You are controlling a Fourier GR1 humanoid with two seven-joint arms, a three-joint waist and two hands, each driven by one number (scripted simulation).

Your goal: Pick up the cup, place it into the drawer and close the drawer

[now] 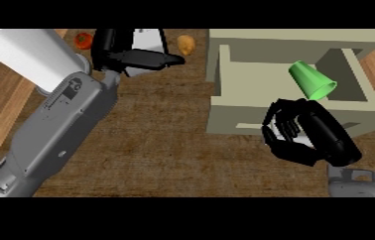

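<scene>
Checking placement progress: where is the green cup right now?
In the head view the green cup lies tilted inside the open drawer at upper right, just above the right hand, which is not holding it.

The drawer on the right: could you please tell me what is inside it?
Inside the open drawer lies a green cup, tipped on its side, near the right wall. The right hand covers the drawer's front right part, so anything there cannot be seen.
</scene>
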